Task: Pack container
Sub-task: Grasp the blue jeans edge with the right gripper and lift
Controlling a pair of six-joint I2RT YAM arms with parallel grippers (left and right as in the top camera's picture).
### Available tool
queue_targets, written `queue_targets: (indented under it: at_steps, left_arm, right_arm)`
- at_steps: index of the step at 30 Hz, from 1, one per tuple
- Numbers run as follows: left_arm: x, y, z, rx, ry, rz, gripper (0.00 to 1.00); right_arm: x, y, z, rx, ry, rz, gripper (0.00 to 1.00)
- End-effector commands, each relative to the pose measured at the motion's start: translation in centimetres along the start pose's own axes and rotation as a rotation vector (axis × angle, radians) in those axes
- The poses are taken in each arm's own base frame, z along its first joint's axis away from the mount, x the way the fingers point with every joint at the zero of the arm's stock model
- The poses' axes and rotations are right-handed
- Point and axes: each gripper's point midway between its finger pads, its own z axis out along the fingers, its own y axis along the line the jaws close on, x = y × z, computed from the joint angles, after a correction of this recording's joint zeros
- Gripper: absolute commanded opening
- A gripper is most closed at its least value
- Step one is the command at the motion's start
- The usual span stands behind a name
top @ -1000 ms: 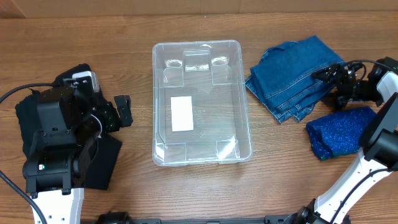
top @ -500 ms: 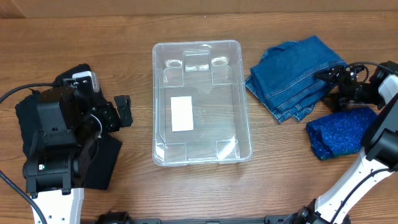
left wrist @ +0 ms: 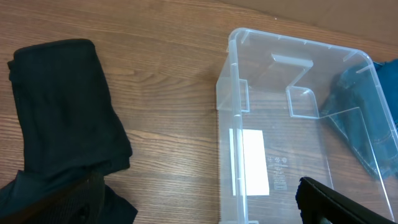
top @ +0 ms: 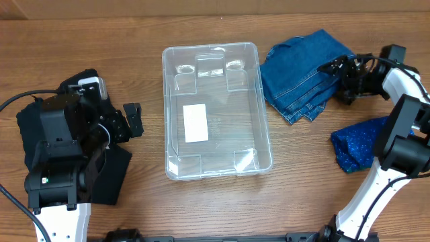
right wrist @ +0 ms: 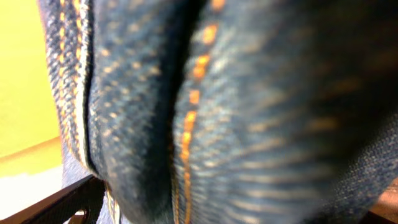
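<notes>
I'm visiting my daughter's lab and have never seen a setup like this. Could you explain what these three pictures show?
This is a robot with a left arm and a right arm at a wooden table. Each arm ends in a two-finger tool. The wide picture comes from a fixed camera above, and the other two come from small cameras on the wrists. In the middle sits a clear rectangular plastic container, which is empty. To its right lie folded blue denim jeans and a speckled blue cloth. A black fabric piece lies on the left. The left tool is open and holds nothing. The right tool is open right at the jeans' edge, so its wrist picture shows only close, blurry denim with orange stitching.
</notes>
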Motion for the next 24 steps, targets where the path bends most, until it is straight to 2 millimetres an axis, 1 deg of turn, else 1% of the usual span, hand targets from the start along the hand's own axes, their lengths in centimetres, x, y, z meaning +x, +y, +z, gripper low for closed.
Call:
queue_targets:
  at_steps: [1,4,5,6,9,10,11,14,17,18,19,22,24]
  left_arm:
    - [-1.0,-0.3,-0.7,0.0,-0.031,0.032,1.0]
    - [-1.0,-0.3,-0.7,0.0,-0.031,0.032,1.0]
    - [-1.0,-0.3,-0.7,0.0,-0.031,0.032,1.0]
    - [-1.0,-0.3,-0.7,0.0,-0.031,0.032,1.0]
    - [-1.0,-0.3,-0.7,0.0,-0.031,0.032,1.0]
    - [-1.0,-0.3,-0.7,0.0,-0.031,0.032,1.0]
    - [-1.0,-0.3,-0.7,0.0,-0.031,0.032,1.0]
    - [-1.0,-0.3,-0.7,0.0,-0.032,0.032,1.0]
    - [-1.0,-0.3,-0.7,-0.001,-0.032,0.032,1.0]
    - [-1.0,-0.3,-0.7,0.0,-0.032,0.032,1.0]
    - [-1.0,-0.3,-0.7,0.0,-0.032,0.032,1.0]
    - [-1.0,-0.3,-0.7,-0.001,-0.032,0.032,1.0]
    - [-1.0,-0.3,-0.7,-0.001,-0.032,0.032,1.0]
  right_arm:
    - [3.1,-8.9,5.1,0.313,0.06,0.139,1.0]
    - [3.1,-8.8,5.2,0.312,0.059,0.133,1.0]
    - [3.1,-8.8,5.3,0.311,0.059,0.134,0.98]
    - [3.1,-8.8,5.4,0.312,0.058,0.143,0.93]
    - [3.5,-9.1,5.8,0.311,0.056,0.154,0.69]
    - [3.8,-9.3,6.0,0.313,0.057,0.165,0.64]
    - [4.3,-9.7,6.3,0.316,0.064,0.167,0.56]
    - [5.0,-10.3,6.5,0.323,0.078,0.174,0.52]
    - [5.1,-10.3,6.5,0.324,0.081,0.176,0.4]
    - [5.1,-10.3,6.5,0.324,0.081,0.174,0.39]
    - [5.1,-10.3,6.5,0.324,0.081,0.173,0.33]
    - [4.8,-10.0,6.4,0.317,0.076,0.168,0.29]
    - [4.3,-9.2,6.3,0.296,0.069,0.151,0.28]
